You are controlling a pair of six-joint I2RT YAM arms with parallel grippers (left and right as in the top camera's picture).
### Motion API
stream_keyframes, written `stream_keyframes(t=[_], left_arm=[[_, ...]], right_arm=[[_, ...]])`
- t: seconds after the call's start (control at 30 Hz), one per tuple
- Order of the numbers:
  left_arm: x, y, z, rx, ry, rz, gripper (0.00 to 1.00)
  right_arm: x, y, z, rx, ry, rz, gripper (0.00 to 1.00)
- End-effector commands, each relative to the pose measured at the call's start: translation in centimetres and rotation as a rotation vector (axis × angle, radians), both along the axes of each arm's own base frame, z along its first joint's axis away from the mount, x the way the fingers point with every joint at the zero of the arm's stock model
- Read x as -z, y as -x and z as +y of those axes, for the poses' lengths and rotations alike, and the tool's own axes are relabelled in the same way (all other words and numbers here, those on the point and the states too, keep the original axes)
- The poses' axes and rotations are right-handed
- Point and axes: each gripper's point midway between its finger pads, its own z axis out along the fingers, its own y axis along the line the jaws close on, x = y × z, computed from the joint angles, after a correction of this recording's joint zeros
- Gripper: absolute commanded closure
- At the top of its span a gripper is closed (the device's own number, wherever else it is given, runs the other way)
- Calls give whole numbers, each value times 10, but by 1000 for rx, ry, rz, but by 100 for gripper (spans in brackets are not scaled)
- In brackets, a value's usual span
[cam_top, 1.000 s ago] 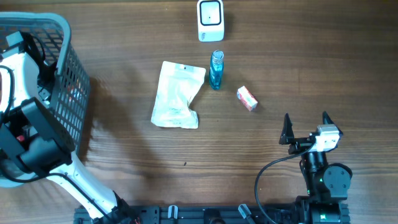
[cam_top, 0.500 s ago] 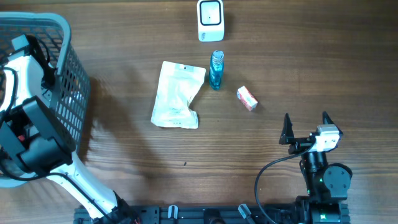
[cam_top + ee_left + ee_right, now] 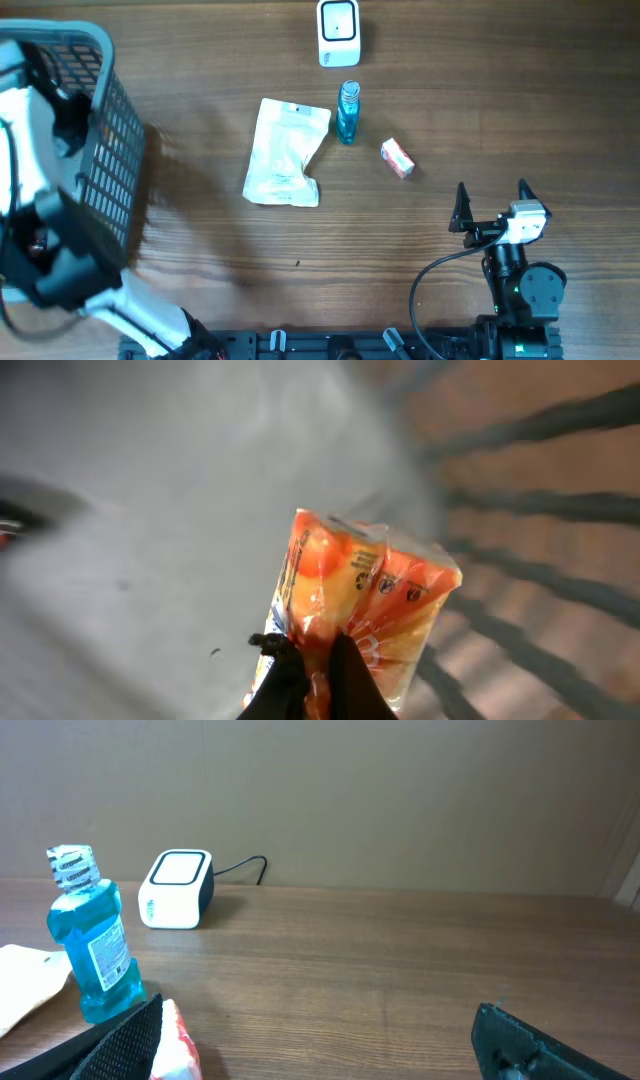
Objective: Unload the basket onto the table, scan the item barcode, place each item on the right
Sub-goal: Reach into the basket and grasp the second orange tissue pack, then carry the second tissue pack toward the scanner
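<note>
In the left wrist view my left gripper [image 3: 320,672] is shut on the lower edge of an orange and yellow packet [image 3: 375,595], which stands up between the black fingers inside the grey basket [image 3: 150,510]. From overhead, the white left arm [image 3: 25,150] reaches into that basket [image 3: 105,120] and hides the packet. The white barcode scanner [image 3: 338,32] stands at the table's far edge, and it also shows in the right wrist view as the scanner [image 3: 178,888]. My right gripper [image 3: 492,205] rests open near the front right with nothing between its fingers.
A white pouch [image 3: 285,152], a blue mouthwash bottle [image 3: 347,112] and a small red-and-white box [image 3: 397,158] lie mid-table. The bottle [image 3: 88,935] and box [image 3: 175,1045] sit on the left in the right gripper's view. The basket's barred wall [image 3: 540,590] is close to the packet.
The left gripper has closed onto the orange packet, and the left arm has shifted inside the basket. The right arm and the items on the table have not moved.
</note>
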Motion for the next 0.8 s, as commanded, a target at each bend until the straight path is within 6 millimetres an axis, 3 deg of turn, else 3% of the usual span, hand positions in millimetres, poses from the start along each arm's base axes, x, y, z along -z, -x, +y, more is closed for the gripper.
stream_keyframes(t=[0.0,0.13,0.2,0.27,0.37,0.43,0.5,0.6,0.7,0.77], left_arm=[[-126,14,5,-104,-161,-288,96],[-208,45,-16,-160,-193,-515,96],[-240,56,-48,-94,-134,-635,96],[-270,63,-97,52,-23,-753,96],[-287,72,-162,245,108,-818,96],[-281,75,-194,333,156,-784,96],[-262,74,-227,425,218,-712,96],[-214,72,-262,501,258,-539,96],[-151,67,-296,571,284,-332,96],[-110,61,-305,545,260,-206,96]], right_arm=[[0,0,0,5,-5,-3,0],[-1,0,0,5,-5,-3,0],[0,0,0,5,-5,-3,0],[0,0,0,5,-4,-3,0],[-1,0,0,5,-5,-3,0],[0,0,0,5,-5,-3,0],[-1,0,0,5,-4,-3,0],[-1,0,0,5,-5,-3,0],[-1,0,0,5,-5,-3,0],[-1,0,0,5,-5,-3,0]])
